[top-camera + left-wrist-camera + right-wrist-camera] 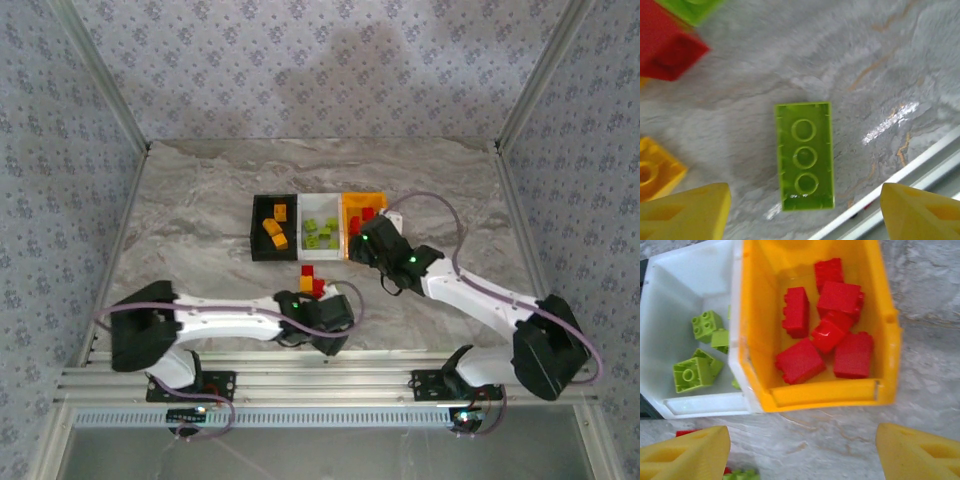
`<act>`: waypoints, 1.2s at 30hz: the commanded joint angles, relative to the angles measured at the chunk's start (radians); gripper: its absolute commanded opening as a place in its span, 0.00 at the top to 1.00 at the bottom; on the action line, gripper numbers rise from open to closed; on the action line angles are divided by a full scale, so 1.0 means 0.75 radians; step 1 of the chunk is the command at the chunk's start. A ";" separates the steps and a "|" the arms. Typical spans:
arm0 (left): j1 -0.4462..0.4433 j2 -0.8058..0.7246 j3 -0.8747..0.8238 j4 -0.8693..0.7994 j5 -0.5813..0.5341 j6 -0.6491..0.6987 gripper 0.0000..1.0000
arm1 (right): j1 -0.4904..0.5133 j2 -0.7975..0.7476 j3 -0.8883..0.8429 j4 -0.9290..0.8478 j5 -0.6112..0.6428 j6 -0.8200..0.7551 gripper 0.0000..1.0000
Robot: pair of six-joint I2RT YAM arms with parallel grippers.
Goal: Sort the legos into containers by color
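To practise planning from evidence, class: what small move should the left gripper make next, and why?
Probably lower the left gripper straight down around the lime green brick, ready to close. Its open fingers stand either side of that brick, which lies flat on the table, ungrasped; other green bricks lie in the white bin.

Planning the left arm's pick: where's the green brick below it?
In the left wrist view, the green brick lies on the table between the left hand's open fingers, beside a yellow brick.
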 commanded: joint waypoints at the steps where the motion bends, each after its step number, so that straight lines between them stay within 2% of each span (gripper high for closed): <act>1: -0.017 0.103 0.084 -0.097 -0.068 0.047 0.25 | -0.027 -0.106 -0.051 -0.006 0.029 0.043 0.21; 8: -0.017 0.216 0.141 -0.090 -0.112 0.062 0.32 | -0.058 -0.209 -0.100 -0.012 0.014 0.037 0.21; 15: -0.017 0.288 0.162 -0.079 -0.029 0.071 0.54 | -0.076 -0.248 -0.132 -0.016 0.015 0.046 0.21; 20: -0.018 0.248 0.163 -0.096 -0.022 0.070 0.63 | -0.085 -0.268 -0.145 -0.013 0.016 0.049 0.21; 26: 0.009 0.076 0.188 -0.139 -0.124 0.063 0.68 | -0.087 -0.289 -0.162 -0.017 0.022 0.062 0.21; 29: 0.098 -0.041 0.205 -0.120 -0.154 0.078 0.68 | -0.084 -0.312 -0.184 -0.015 0.024 0.068 0.21; 32: 0.238 -0.112 0.257 -0.078 -0.151 0.114 0.67 | -0.084 -0.324 -0.202 -0.014 0.020 0.073 0.21; 36: 0.453 -0.077 0.369 -0.011 -0.076 0.166 0.66 | -0.079 -0.319 -0.216 -0.023 0.010 0.079 0.21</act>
